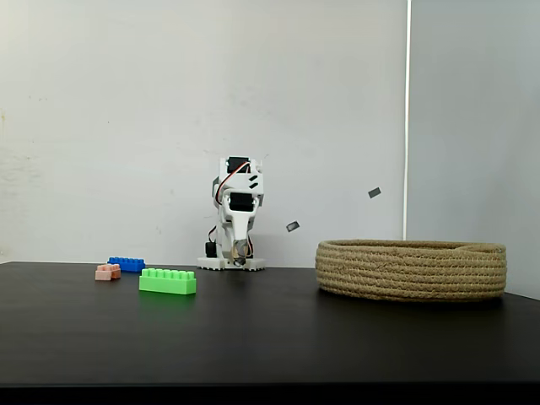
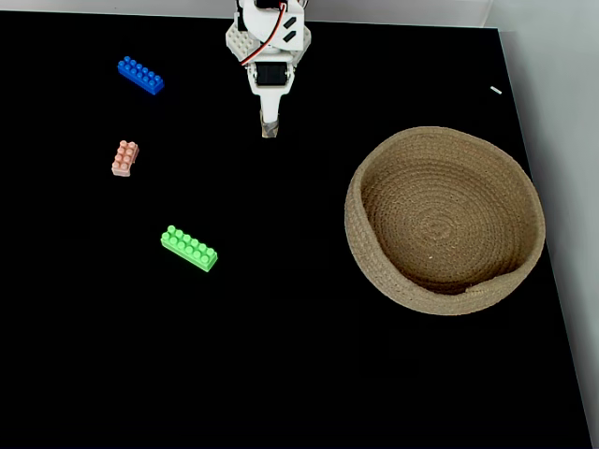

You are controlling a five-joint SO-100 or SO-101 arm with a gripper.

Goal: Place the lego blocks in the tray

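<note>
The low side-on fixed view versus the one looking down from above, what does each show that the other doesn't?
Only the side-on view shows the tray's outer wall height and the grey wall behind the folded arm. Only the top-down view shows the tray's empty coiled floor and how the bricks spread apart on the table. Both share the green brick, blue brick, pink-orange brick and the gripper, all outside the tray.

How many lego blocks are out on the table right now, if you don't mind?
3, all outside the basket: the blue block nearest the arm's base, the pink block below it, the green block lowest.
</note>
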